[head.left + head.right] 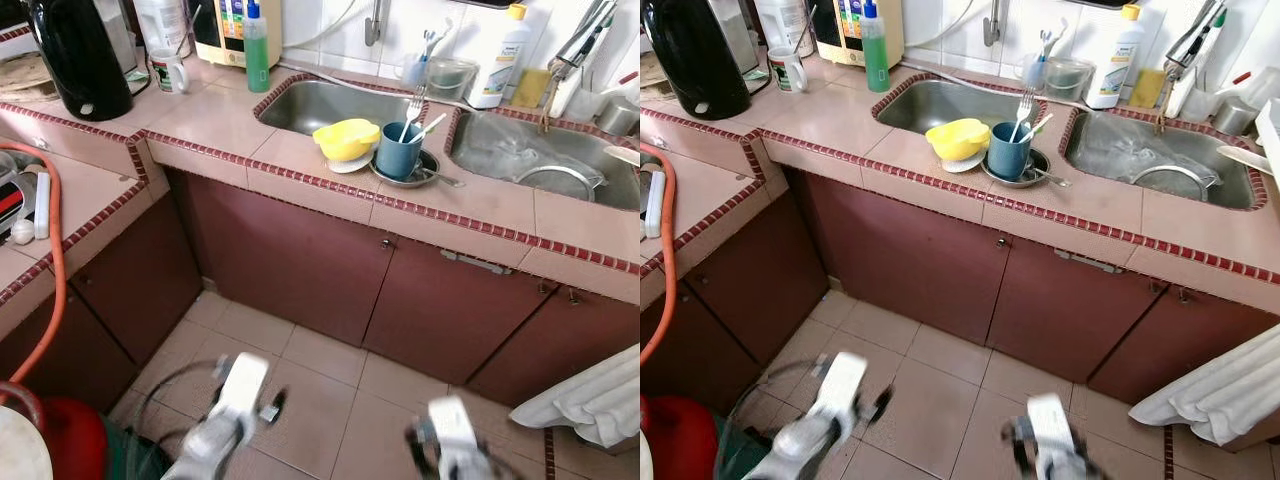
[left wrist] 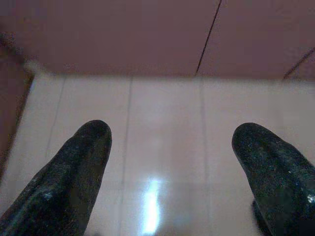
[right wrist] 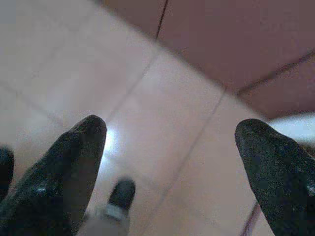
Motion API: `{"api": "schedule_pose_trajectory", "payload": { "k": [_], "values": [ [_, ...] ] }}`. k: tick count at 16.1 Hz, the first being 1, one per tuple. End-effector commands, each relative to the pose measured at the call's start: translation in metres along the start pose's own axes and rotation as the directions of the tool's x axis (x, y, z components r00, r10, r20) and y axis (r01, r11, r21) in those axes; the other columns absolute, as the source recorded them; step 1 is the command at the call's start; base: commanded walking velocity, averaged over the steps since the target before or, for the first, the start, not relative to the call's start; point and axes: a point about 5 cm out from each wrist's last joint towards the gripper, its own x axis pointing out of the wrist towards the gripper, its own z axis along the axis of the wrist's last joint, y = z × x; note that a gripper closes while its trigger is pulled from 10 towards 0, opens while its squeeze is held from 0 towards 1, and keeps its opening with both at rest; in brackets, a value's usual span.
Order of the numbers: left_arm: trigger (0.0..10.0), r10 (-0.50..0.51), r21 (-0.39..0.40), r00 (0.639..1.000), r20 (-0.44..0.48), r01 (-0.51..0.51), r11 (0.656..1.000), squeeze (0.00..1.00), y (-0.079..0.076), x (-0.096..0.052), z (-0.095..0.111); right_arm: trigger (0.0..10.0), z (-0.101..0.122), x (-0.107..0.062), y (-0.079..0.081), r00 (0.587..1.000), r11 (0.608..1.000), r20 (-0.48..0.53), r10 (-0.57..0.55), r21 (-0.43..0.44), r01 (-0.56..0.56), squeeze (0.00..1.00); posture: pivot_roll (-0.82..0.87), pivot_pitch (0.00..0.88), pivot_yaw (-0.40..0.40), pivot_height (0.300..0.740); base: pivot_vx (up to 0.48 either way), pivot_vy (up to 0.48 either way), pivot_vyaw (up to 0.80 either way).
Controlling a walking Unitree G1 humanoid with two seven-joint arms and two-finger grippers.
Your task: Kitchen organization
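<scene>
A yellow bowl (image 1: 345, 138) rests on a white plate on the tiled counter in front of the left of two steel sinks. Beside it a blue mug (image 1: 399, 150) holding a fork and other utensils stands on a metal plate (image 1: 432, 172). The left sink (image 1: 310, 105) looks bare. The right sink (image 1: 540, 150) holds a round metal item. Both my arms hang low over the floor, well short of the counter: left arm (image 1: 232, 405), right arm (image 1: 452, 435). My left gripper (image 2: 172, 132) is open over floor tiles. My right gripper (image 3: 173, 127) is open too, empty.
Maroon cabinet doors (image 1: 300, 260) run under the counter. A black kettle (image 1: 80, 55), white mug (image 1: 170, 70) and green bottle (image 1: 258, 55) stand at the back left. An orange hose (image 1: 55, 260) leads to a red cylinder (image 1: 70, 440). White cloth (image 1: 590, 400) hangs at the right.
</scene>
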Motion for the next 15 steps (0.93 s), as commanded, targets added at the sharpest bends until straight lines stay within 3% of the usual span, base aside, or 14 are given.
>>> {"api": "schedule_pose_trajectory", "payload": {
  "k": [1, 3, 6, 7, 8, 10, 12, 15],
  "values": [
    [10.0, 0.006, -0.042, 0.998, 0.068, -0.003, 0.999, 0.0, 0.002, 0.004, 0.016, 10.0, 0.012, 0.002, -0.004, 0.997, 1.0, 0.07, -0.014, 0.028, 0.012, 0.0, -0.02, 0.058, -0.018, 0.74, 0.0, 0.0, 0.0],
    [10.0, 0.005, -0.019, 0.981, 0.194, -0.001, 1.0, 0.0, 0.009, 0.008, 0.044, 10.0, 0.036, 0.004, -0.011, 0.98, 0.997, 0.194, -0.036, 0.073, 0.022, 0.0, -0.04, 0.062, -0.012, 0.74, 0.0, 0.0, 0.0],
    [10.0, 0.037, -0.063, 0.939, 0.341, -0.016, 0.998, 0.0, 0.028, 0.005, 0.073, 10.0, 0.067, 0.003, -0.02, 0.929, 0.994, 0.362, -0.074, 0.101, 0.039, 0.0, -0.06, 0.06, -0.005, 0.74, 0.0, 0.0, 0.0],
    [10.0, 0.044, -0.05, 0.92, 0.388, -0.027, 0.998, 0.0, 0.036, -0.001, 0.079, 10.0, 0.08, -0.001, -0.023, 0.896, 0.993, 0.435, -0.091, 0.113, 0.046, 0.0, -0.06, 0.059, -0.003, 0.74, 0.0, 0.0, 0.0],
    [10.0, 0.051, -0.028, 0.893, 0.447, -0.043, 0.999, 0.0, 0.044, -0.009, 0.088, 10.0, 0.102, -0.008, -0.027, 0.834, 0.995, 0.545, -0.085, 0.091, 0.042, 0.0, -0.06, 0.056, -0.005, 0.74, 0.0, 0.0, 0.0],
    [10.0, 0.056, -0.018, 0.868, 0.493, -0.055, 0.998, 0.0, 0.05, -0.016, 0.097, 10.0, 0.119, -0.016, -0.03, 0.781, 0.994, 0.617, -0.096, 0.092, 0.049, 0.0, -0.06, 0.054, -0.008, 0.74, 0.0, 0.0, 0.0],
    [10.0, 0.054, -0.011, 0.82, 0.571, -0.058, 0.998, 0.0, 0.057, -0.026, 0.121, 10.0, 0.147, -0.031, -0.033, 0.696, 0.997, 0.713, -0.078, 0.064, 0.047, 0.0, -0.05, 0.049, -0.016, 0.74, 0.0, 0.0, 0.0],
    [10.0, 0.044, -0.032, 0.794, 0.606, -0.031, 0.999, 0.0, 0.059, -0.043, 0.135, 10.0, 0.162, -0.053, -0.037, 0.635, 0.998, 0.771, -0.05, 0.015, 0.06, 0.0, -0.06, 0.033, -0.017, 0.74, 0.0, 0.0, 0.0]
  ]
}}
